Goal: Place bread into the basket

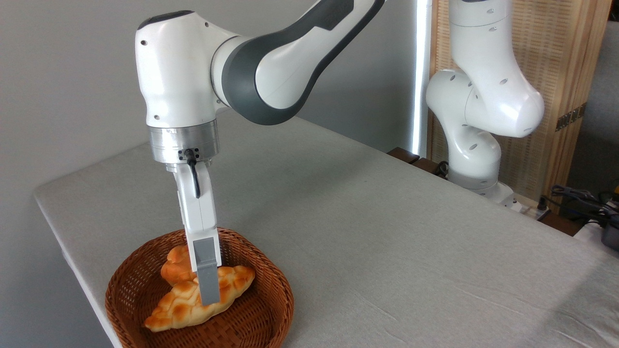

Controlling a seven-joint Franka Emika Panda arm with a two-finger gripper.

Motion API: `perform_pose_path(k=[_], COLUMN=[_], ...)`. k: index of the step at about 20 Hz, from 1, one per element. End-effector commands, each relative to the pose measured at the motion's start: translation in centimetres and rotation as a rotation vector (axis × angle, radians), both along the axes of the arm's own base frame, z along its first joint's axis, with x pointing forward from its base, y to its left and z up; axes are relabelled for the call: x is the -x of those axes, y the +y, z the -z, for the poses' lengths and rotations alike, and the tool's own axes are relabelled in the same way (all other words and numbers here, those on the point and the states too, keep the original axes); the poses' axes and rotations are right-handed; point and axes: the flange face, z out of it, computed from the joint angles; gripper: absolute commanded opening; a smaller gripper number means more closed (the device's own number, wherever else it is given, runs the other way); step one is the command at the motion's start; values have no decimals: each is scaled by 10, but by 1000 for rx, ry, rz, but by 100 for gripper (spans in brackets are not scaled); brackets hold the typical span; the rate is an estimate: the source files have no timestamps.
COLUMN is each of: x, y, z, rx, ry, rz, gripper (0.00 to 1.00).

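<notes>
The bread (179, 304), a long braided loaf with golden-brown patches, lies slanted inside the round reddish-brown wicker basket (286, 295) at the table's front left corner. Its left tip is low near the basket floor and its right tip is raised. My gripper (209, 296) points straight down into the basket and straddles the middle of the loaf. The near grey finger (208, 275) lies flat against the loaf's front side, and the far finger is hidden behind it. The gripper is wide open around the bread.
A small round orange bun (175, 268) sits in the basket just behind the loaf, touching it. The grey table (367, 232) stretches right and back. The arm's white base (476, 164) stands at the far right edge, with cables (580, 198) beyond.
</notes>
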Motion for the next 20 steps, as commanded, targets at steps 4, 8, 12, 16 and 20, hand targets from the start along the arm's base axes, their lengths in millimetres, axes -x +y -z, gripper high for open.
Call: perform_pose_path(k=[4,8,12,16,20], x=[8,41,75,85,84], y=[-3,5,6,-2,4], z=[-64,-116,-146,-145,-146], rx=[90,180,229,215,215], ry=[-17,127,191,217,211], rz=[-315,-385,-409,-389,-392], gripper=[100,100,100,100,100])
